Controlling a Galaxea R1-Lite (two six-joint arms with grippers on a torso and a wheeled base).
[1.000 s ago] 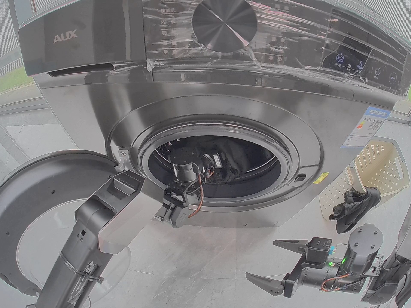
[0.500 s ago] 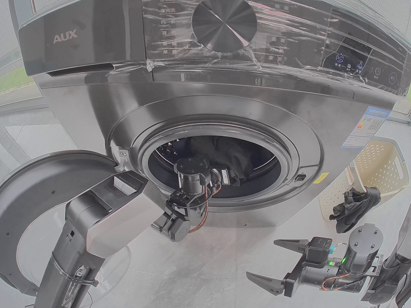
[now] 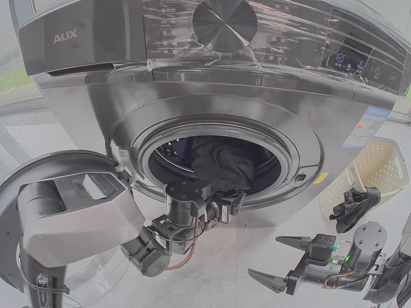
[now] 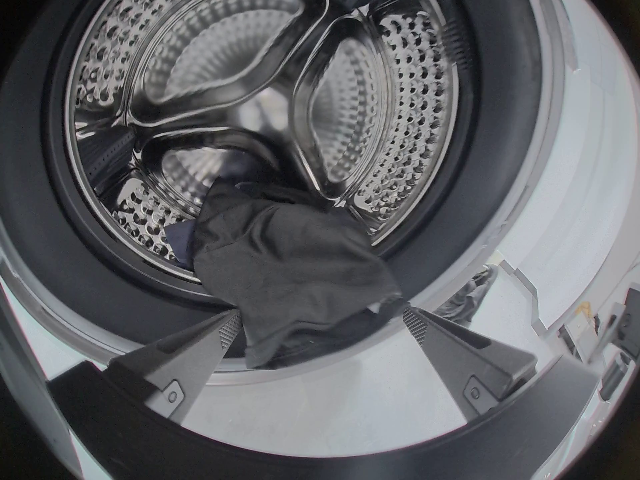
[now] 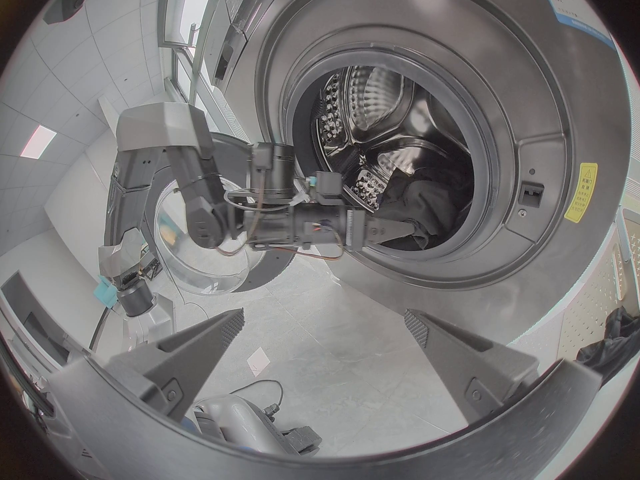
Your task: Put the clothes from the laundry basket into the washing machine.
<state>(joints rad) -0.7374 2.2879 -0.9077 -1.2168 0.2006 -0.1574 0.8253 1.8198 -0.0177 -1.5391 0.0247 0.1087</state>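
Dark garment (image 3: 222,163) in washing machine (image 3: 85,103); black cloth (image 3: 355,206) on laundry basket (image 3: 385,163)

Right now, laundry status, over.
Left gripper open at steel drum mouth. Right gripper open, low. Dark grey garment hangs over drum lip. Black garment on cream basket.

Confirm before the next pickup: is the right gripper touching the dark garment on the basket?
Apart. Head view shows floor between the right gripper and the dark garment on the basket.
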